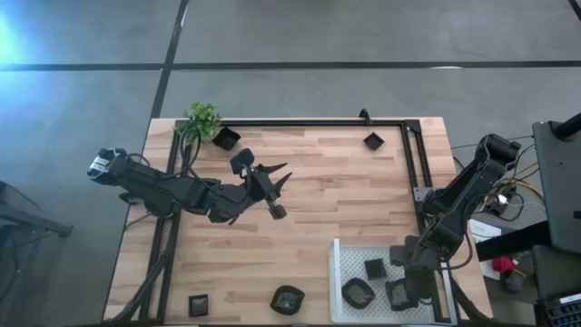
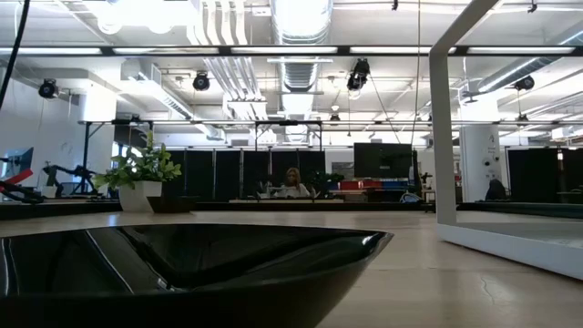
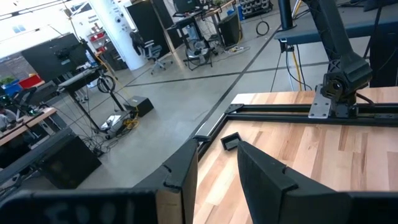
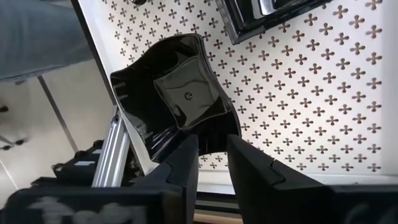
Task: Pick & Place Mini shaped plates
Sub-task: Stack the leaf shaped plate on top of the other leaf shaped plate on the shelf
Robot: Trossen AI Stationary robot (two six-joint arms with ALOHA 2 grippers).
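Small black mini plates lie scattered on the wooden table: one by the plant (image 1: 225,138), one at the far right (image 1: 373,141), two at the near edge (image 1: 198,304) (image 1: 288,300); the last fills the low view (image 2: 182,264). The white perforated tray (image 1: 340,272) holds two plates (image 1: 374,268) (image 1: 357,292), with a wavy-edged one (image 4: 180,87) under my right gripper (image 1: 400,289) (image 4: 212,155), which is part open above it. My left gripper (image 1: 277,193) (image 3: 217,168) hovers open above mid-table, holding nothing. My right gripper holds nothing between its two fingers above the wavy-edged plate, coming from above and slanting down. The plate is below the fingers at the tray's right end. The frames leave unclear whether its far side rests on the tray.
A small green plant (image 1: 202,118) stands at the far left corner. A black metal frame (image 1: 309,123) runs along the far edge and down the right side (image 1: 418,173). The tray's white rim (image 2: 510,241) rises at the right of the low view. Bare wood lies mid-table.
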